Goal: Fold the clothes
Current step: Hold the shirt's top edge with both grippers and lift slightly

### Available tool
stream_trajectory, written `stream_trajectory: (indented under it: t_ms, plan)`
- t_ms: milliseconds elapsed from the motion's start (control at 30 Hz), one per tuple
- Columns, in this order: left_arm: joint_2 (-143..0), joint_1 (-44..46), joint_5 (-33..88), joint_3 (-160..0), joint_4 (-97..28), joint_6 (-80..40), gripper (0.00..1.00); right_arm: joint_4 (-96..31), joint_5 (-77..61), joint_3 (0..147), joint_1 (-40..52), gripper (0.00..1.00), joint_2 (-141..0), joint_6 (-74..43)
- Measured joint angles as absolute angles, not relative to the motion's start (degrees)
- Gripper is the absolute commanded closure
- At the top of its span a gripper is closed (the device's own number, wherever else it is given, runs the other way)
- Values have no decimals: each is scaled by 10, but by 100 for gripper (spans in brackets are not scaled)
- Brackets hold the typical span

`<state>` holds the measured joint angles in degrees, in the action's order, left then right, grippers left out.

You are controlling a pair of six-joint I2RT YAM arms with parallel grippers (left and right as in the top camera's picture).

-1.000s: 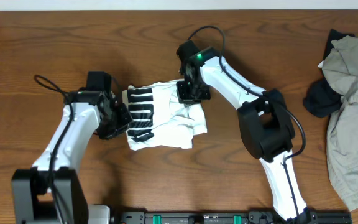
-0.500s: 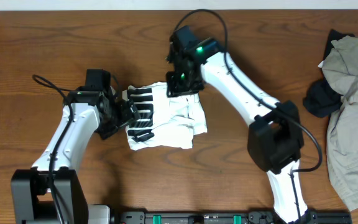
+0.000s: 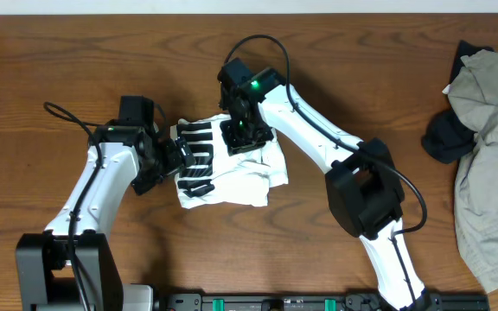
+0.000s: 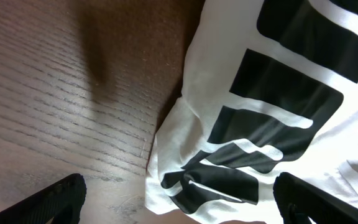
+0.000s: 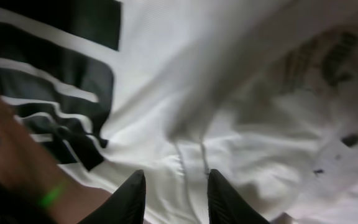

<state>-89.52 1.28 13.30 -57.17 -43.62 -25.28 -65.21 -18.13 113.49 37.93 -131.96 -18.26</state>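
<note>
The left gripper [image 4: 179, 186] hangs wide open at the left edge of the folded white T-shirt [image 3: 240, 177]. The T-shirt lies near the middle of the tabletop [image 3: 76, 78], its black lettering [image 3: 195, 151] facing up. The right gripper [image 5: 176, 180] hovers over its middle, jaws slightly parted.

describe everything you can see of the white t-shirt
The T-shirt is thin, wrinkly white cloth, folded into a compact bundle lying on the wooden table. Black block lettering shows on the side nearest the open left claw, which sits at its edge; the right claw hangs over its middle.
</note>
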Motion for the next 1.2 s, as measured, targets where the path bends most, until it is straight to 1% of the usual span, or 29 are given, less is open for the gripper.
stream_trajectory:
  t_ms: [200,467,767,900,1067,1167,1200]
  plan:
    - [-895,13,132,-572,-434,-253,2,-649,-169,1135,379,69,-1320,-184]
    - [-895,13,131,-572,-434,-253,2,-630,-166,1135,380,74,-1333,-184]
    - [-895,13,131,-572,-434,-253,2,-619,-166,1135,385,74,-1347,-187]
    - [-895,13,131,-572,-434,-253,2,-612,-167,1135,391,81,-1347,-189]
    - [-895,13,131,-572,-435,-253,2,-606,-166,1134,392,82,-1347,-191]
    - [-895,13,131,-572,-435,-253,2,-604,-164,1132,392,89,-1347,-190]
    - [-895,13,131,-572,-435,-253,2,-604,-164,1131,392,93,-1347,-192]
